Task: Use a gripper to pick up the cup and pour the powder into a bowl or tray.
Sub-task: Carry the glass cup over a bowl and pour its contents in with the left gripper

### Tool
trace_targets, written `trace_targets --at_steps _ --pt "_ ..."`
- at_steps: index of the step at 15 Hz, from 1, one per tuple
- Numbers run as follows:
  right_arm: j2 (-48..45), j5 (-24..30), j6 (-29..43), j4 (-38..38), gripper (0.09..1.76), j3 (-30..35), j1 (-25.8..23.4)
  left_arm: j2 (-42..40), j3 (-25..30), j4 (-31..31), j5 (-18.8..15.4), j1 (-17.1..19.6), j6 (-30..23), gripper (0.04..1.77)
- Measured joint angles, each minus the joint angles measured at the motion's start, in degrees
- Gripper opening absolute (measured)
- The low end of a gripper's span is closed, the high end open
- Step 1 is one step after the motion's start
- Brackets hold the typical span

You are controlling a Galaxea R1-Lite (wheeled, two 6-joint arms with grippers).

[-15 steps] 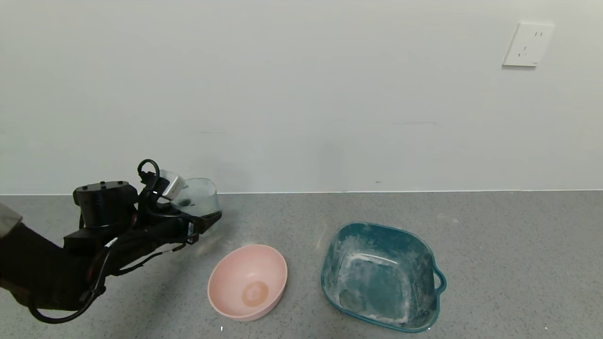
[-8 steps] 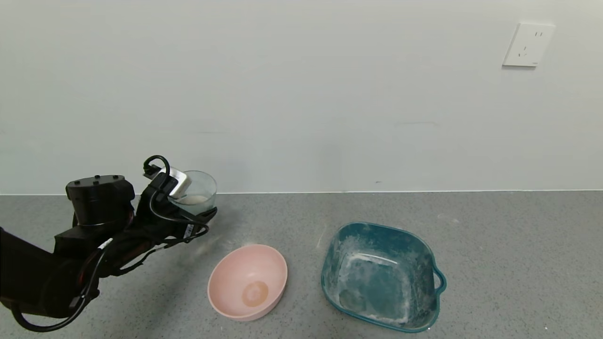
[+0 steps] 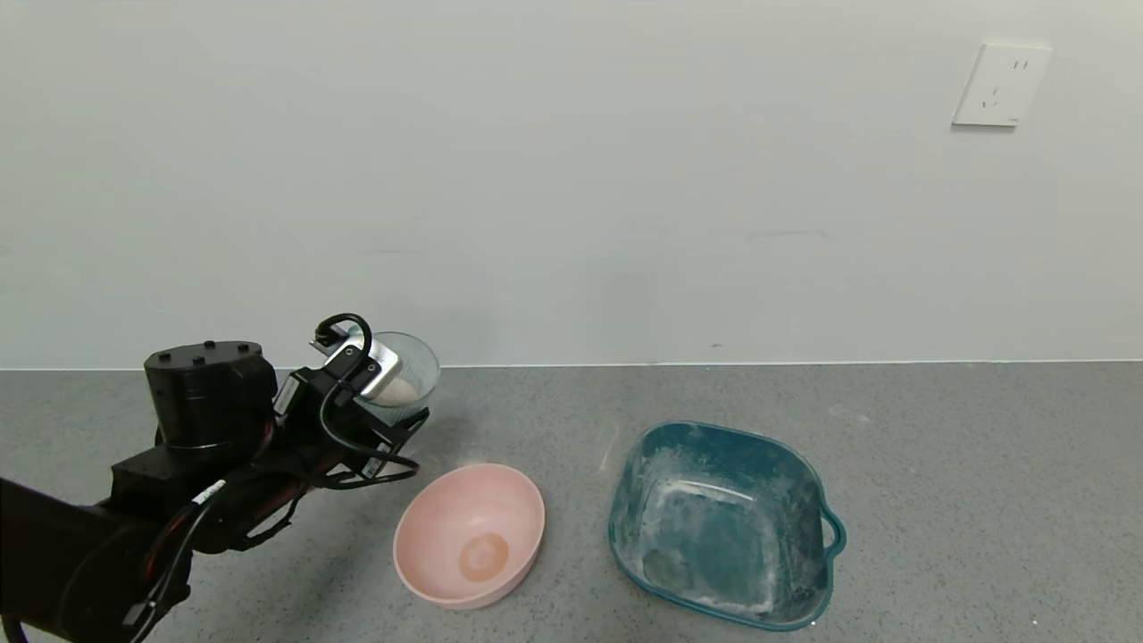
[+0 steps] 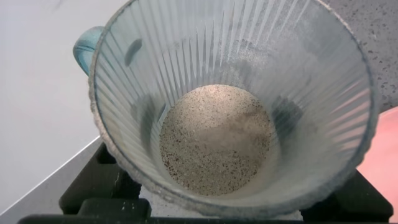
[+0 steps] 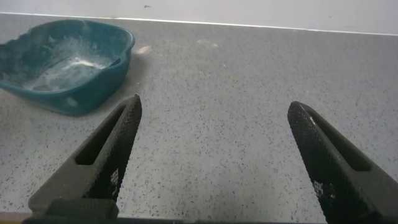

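Left gripper [image 3: 397, 420] holds cup [image 3: 404, 379] above counter [image 3: 938, 464], powder [image 4: 214, 140] inside cup. Bowl [image 3: 471, 534] just right of and nearer than left gripper. Tray [image 3: 725, 523] farther right, beside bowl, apart from it. Wall [image 3: 571, 179] behind.

Matte black left arm [image 3: 134, 509], bolted cylindrical wrist, looping black cables, silver camera block; right gripper's [image 5: 214, 155] textured black fingers.

Ribbed bluish cup [image 4: 236, 93], pink bowl [image 3: 471, 533], seemingly beige powder [image 4: 216, 139].
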Motion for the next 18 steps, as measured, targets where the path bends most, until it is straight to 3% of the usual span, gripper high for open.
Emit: trace_targets --at_steps 6,10,18 --pt "0.0 -0.02 0.0 0.02 1.71 0.0 0.0 -2.76 0.88 6.6 10.07 -7.55 4.23 1.31" --pt "0.0 0.0 0.02 0.0 1.71 0.0 0.0 -3.86 1.16 7.08 13.65 -10.53 8.61 1.31" --pt "0.0 0.0 0.0 0.02 1.71 0.0 0.0 -4.36 2.95 6.89 14.01 -11.43 23.32 1.31"
